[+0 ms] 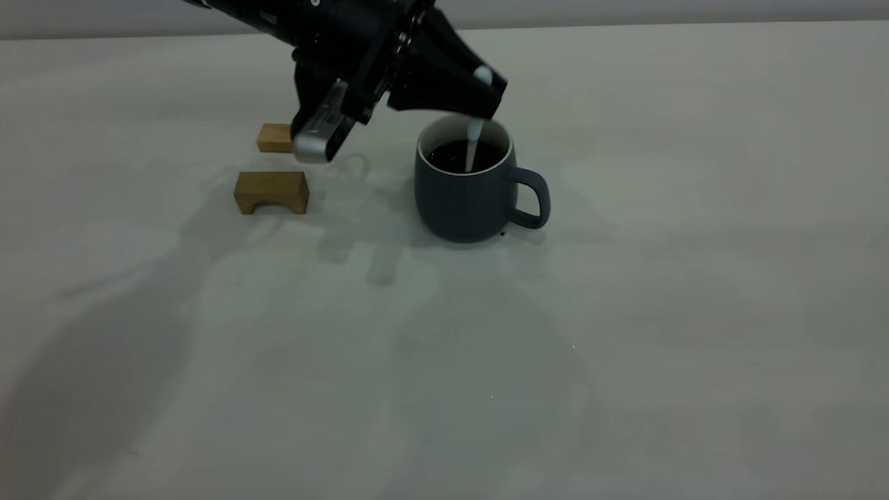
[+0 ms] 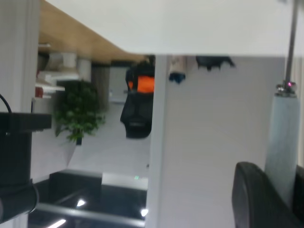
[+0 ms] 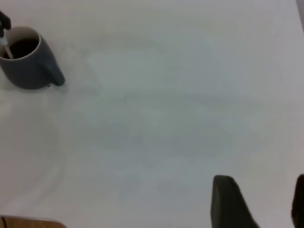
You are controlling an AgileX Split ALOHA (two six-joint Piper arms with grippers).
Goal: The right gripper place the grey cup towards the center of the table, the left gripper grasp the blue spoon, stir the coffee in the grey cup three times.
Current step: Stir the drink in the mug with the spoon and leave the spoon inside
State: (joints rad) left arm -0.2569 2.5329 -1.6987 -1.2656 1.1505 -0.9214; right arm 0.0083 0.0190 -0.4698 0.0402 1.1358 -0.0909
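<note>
So the left gripper [image 1: 486, 94] is coming in from the upper left of the exterior frame and hanging right over the grey cup [image 1: 465, 191], fingers clenched on the blue spoon [image 1: 475, 142]. The spoon is pointing nearly straight down, its pale handle tip is poking out above the fingertips and its lower end is dipping into the coffee [image 1: 464, 154]. The cup is sitting upright on the table [image 1: 625, 333], a bit above the middle of the frame, with its loop handle sticking out to the right. Off to the left of the cup, two small wooden blocks are sitting near each other: an arch-shaped block [image 1: 271, 192] closer to the camera, and a plain block [image 1: 275, 137] behind it, partly tucked behind the arm's silver-grey part. In the right wrist view the cup [image 3: 29, 59] is showing up far off in the upper left corner with the spoon [image 3: 5, 47] held in it by the left gripper, and the right gripper [image 3: 259, 202] is sitting at the bottom right, well apart from the cup, its dark fingers spread with bare table showing between them, holding nothing. The left wrist view is mostly giving me the room beyond, with the spoon's pale handle [image 2: 284, 142] running along its right side, next to a dark finger [image 2: 259, 197].
</note>
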